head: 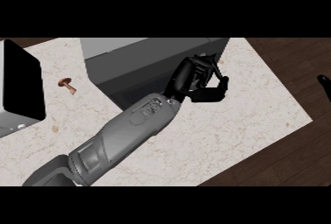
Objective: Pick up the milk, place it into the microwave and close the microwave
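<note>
The microwave [152, 57] is a dark grey box at the back of the counter, its dark front facing me. A separate black-faced object [22, 78] stands at the far left. My left hand [202, 83] reaches in from the lower left and sits at the microwave's right front corner, with fingers curled and the thumb sticking out to the right. Nothing shows inside its grasp. No milk is in sight anywhere. Only a black tip of my right hand [323, 82] shows at the right edge, beyond the counter.
A small brown mushroom-shaped object [66, 84] lies on the pale marble counter [245, 127] between the black-faced object and the microwave. The counter's edge runs diagonally at the right, with dark wooden floor [291, 157] beyond it.
</note>
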Robot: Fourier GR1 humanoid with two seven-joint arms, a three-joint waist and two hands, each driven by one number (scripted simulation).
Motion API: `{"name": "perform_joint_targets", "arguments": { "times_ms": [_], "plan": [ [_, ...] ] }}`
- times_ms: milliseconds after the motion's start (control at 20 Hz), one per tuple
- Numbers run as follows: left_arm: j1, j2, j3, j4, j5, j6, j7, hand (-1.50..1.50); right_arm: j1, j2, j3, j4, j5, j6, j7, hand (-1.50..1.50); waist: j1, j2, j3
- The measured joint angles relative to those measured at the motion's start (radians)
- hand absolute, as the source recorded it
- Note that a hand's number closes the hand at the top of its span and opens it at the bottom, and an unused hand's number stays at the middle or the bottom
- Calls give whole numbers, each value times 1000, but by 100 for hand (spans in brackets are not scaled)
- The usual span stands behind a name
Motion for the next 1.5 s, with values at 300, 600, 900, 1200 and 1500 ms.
{"name": "perform_joint_targets", "arguments": {
  "times_ms": [300, 600, 900, 1200, 1500],
  "plan": [
    [5, 7, -8, -12, 17, 43, -18, 150, -27, -29, -17, 2, -20, 0, 23, -150, -11, 4, 1],
    [6, 11, -16, -16, 34, 75, -27, 150, -49, -66, -39, 8, -37, 4, 46, -150, -18, 4, 1],
    [9, 18, -23, -28, 50, 105, -34, 150, -69, -85, -51, 17, -67, 10, 63, -150, -26, 6, 3],
    [9, 22, -31, -34, 61, 128, -45, 150, -86, -104, -61, 28, -99, 19, 80, -150, -31, 9, 3],
    [6, 23, -37, -34, 74, 141, -46, 150, -104, -119, -69, 34, -129, 25, 93, -150, -32, 9, 3]
  ]
}}
